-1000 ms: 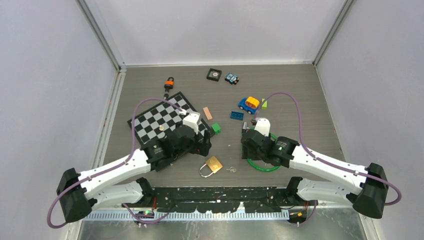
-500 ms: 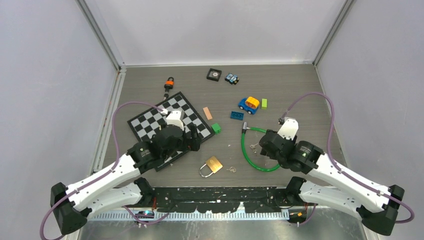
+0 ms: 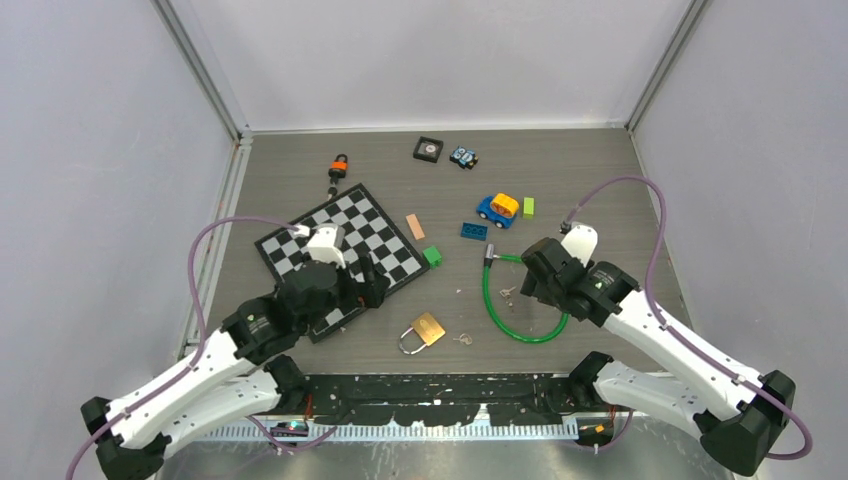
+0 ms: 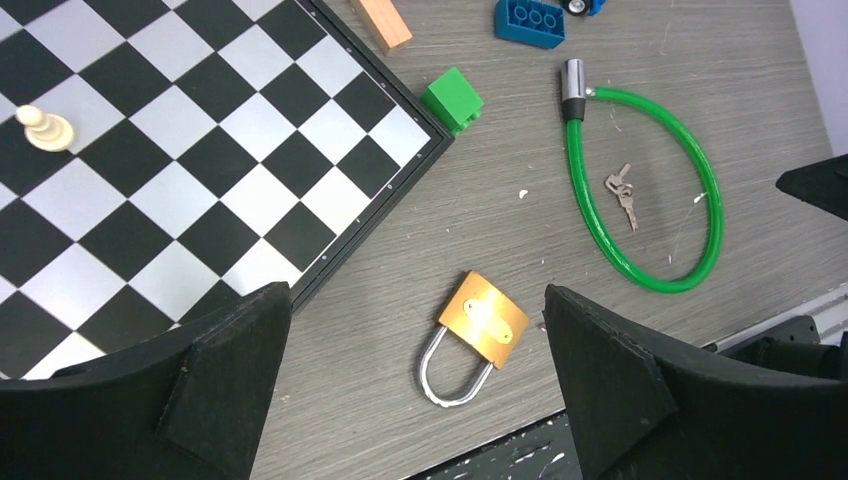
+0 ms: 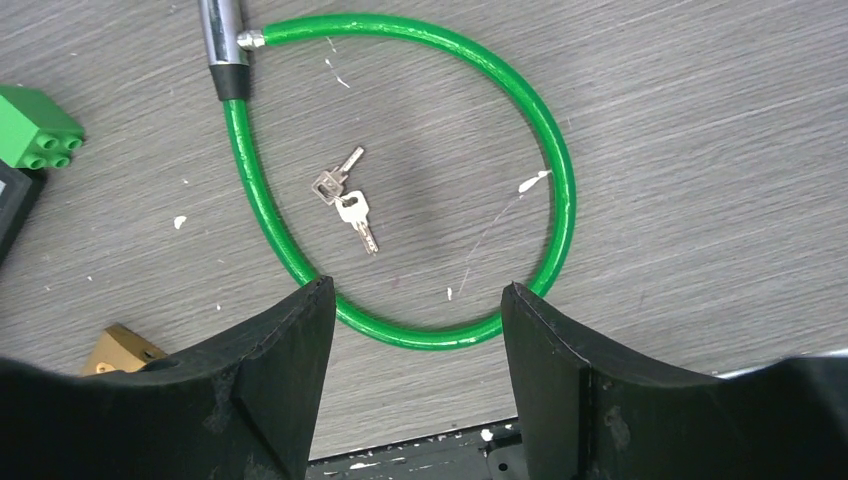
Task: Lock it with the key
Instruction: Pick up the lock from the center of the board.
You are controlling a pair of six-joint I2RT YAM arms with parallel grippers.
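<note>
Now drawn back from the middle with left jaws and right jaws spread wide and empty, baring the small silver keys [image 5: 345, 205] inside the green cable lock's [image 5: 563, 190] loop on the grey wooden surface [image 4: 500, 200], ungrasped, so likely regrouping.

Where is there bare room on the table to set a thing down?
Free room lies between the green brick, the brass padlock and the green cable lock, and in the far right corner beyond the lime block. It is crowded around the toy car and blue brick.
</note>
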